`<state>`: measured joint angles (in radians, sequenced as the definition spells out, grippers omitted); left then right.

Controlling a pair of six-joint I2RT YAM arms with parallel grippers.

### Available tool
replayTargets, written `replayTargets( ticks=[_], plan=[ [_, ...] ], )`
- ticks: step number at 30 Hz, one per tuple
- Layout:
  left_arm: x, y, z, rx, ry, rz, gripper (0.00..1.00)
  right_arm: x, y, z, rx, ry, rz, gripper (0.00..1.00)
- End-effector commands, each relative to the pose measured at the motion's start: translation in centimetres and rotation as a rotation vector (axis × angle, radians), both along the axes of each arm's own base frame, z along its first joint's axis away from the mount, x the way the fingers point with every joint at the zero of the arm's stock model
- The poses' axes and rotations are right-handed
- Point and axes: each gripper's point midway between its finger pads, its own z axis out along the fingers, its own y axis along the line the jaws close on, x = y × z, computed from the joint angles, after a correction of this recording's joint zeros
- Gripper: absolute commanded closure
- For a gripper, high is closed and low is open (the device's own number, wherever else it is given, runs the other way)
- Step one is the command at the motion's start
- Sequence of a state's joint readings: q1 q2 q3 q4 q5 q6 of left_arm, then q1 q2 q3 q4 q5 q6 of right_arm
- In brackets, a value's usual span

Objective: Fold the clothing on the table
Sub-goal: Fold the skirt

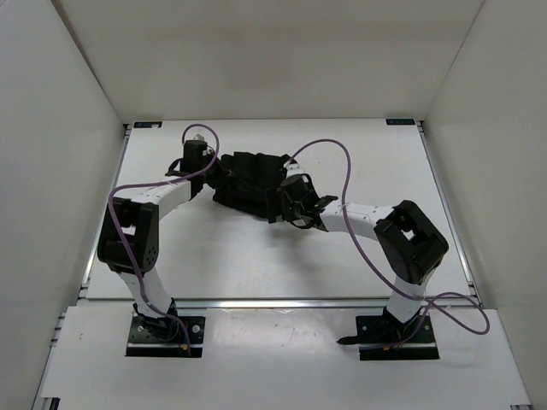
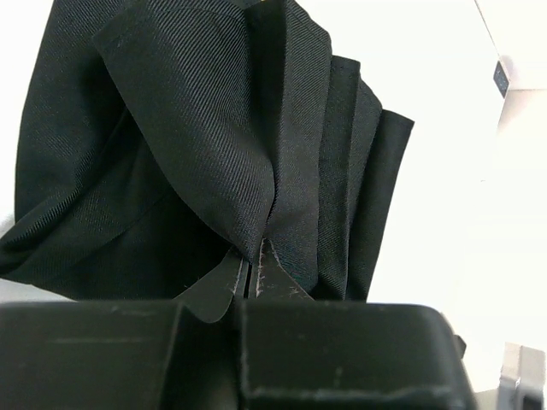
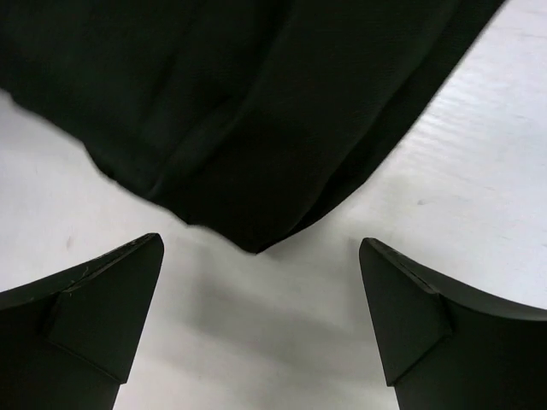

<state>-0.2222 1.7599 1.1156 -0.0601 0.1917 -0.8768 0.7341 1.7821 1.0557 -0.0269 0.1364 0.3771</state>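
One black garment (image 1: 253,183), one table (image 1: 256,260), two arms (image 1: 158,201) (image 1: 367,218), two end effectors (image 2: 249,275) (image 3: 261,243).

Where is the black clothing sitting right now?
In the overhead view the clothing lies bunched near the far middle of the table, pinched by the left gripper on its left, the open right gripper at its near edge.

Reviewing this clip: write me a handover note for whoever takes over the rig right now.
The left gripper has its jaws shut on a pinch of the clothing.
The right gripper is open and empty, with a garment corner just ahead of its jaws.
The clothing lies bunched at the far middle of the table.
Done: no tidy fold yet.
Left: probably grasp that corner, finish the fold, release.
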Motion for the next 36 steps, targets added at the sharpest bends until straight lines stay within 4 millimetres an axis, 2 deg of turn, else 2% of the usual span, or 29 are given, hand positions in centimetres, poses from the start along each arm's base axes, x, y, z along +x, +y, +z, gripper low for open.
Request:
replayTargets(
  ticks=[1,2,3,7,9,10,11,13,14,16,17,19,20,21,22,25,27,29,30,31,32,33,34,35,36],
  plan=[
    [0.8,0.0,1.8,-0.024,-0.047,0.01,1.0,3.5,-0.4,2.2,0.12,-0.086,-0.209,0.04],
    [0.7,-0.1,1.7,-0.028,-0.044,0.007,1.0,4.1,0.2,3.0,0.156,-0.114,-0.215,0.04],
    [0.6,0.1,1.2,-0.03,-0.031,0.012,1.0,3.8,0.4,2.9,0.158,-0.122,-0.209,0.04],
    [0.5,-0.2,1.1,-0.038,-0.025,0.0,1.0,5.1,2.2,3.9,0.203,-0.168,-0.213,0.07],
    [0.4,-0.3,0.8,-0.039,-0.019,-0.005,1.0,5.0,3.3,2.0,0.161,-0.138,-0.187,0.08],
    [0.2,-0.4,1.0,-0.043,-0.016,-0.009,1.0,5.1,4.0,2.7,0.156,-0.155,-0.177,0.08],
    [0.2,-0.1,0.6,-0.035,-0.01,0.002,1.0,5.1,4.2,1.5,0.127,-0.142,-0.173,0.09],
    [0.2,-0.4,0.9,-0.032,-0.019,-0.009,1.0,5.2,4.7,1.0,0.105,-0.134,-0.17,0.12],
    [0.2,-0.5,0.6,-0.033,-0.011,-0.009,1.0,5.1,5.3,1.2,0.116,-0.133,-0.162,0.14],
    [0.2,-0.4,0.6,-0.034,-0.01,-0.004,1.0,5.4,5.0,0.8,0.103,-0.139,-0.172,0.22],
    [0.0,-0.6,0.5,-0.034,-0.007,-0.01,1.0,5.0,5.3,0.4,0.096,-0.136,-0.171,0.23],
    [0.2,-0.5,0.6,-0.038,-0.011,-0.003,1.0,5.0,4.8,0.1,0.074,-0.135,-0.182,0.41],
    [0.1,-0.7,0.4,-0.037,-0.004,-0.011,1.0,5.1,4.0,-0.4,0.048,-0.134,-0.193,0.45],
    [0.1,-0.5,0.4,-0.039,0.002,-0.002,1.0,5.1,3.7,-0.5,0.029,-0.147,-0.2,0.63],
    [0.3,-0.5,0.6,-0.037,-0.012,-0.004,1.0,5.2,3.2,-0.4,0.01,-0.153,-0.205,0.75],
    [0.6,-0.4,1.0,-0.049,-0.011,0.001,1.0,5.6,0.8,-0.9,-0.075,-0.171,-0.229,0.91],
    [0.6,-0.5,1.3,-0.05,-0.017,-0.003,1.0,5.9,-0.5,0.0,-0.086,-0.187,-0.225,0.94],
    [0.6,-1.1,1.6,-0.052,-0.024,-0.016,1.0,5.8,-2.8,-0.5,-0.125,-0.188,-0.203,0.94],
    [0.6,-1.2,1.7,-0.055,-0.027,-0.021,1.0,5.9,-2.9,0.6,-0.097,-0.204,-0.183,0.95],
    [0.5,-1.4,1.7,-0.062,-0.024,-0.026,1.0,6.0,-4.4,1.1,-0.112,-0.224,-0.177,0.94],
    [0.7,-1.3,2.0,-0.062,-0.031,-0.027,1.0,5.7,-5.9,0.4,-0.143,-0.218,-0.167,0.94],
    [0.6,-1.3,2.0,-0.059,-0.03,-0.032,1.0,5.2,-6.8,1.0,-0.162,-0.237,-0.157,0.93],
    [0.5,-1.4,2.4,-0.061,-0.036,-0.039,1.0,5.7,-7.9,2.1,-0.162,-0.27,-0.179,0.93],
    [0.5,-1.3,2.5,-0.057,-0.039,-0.031,1.0,5.5,-8.9,2.1,-0.176,-0.272,-0.163,0.91],
    [0.4,-1.2,2.3,-0.049,-0.036,-0.035,1.0,5.3,-9.1,2.0,-0.174,-0.264,-0.135,0.87]
  ],
)
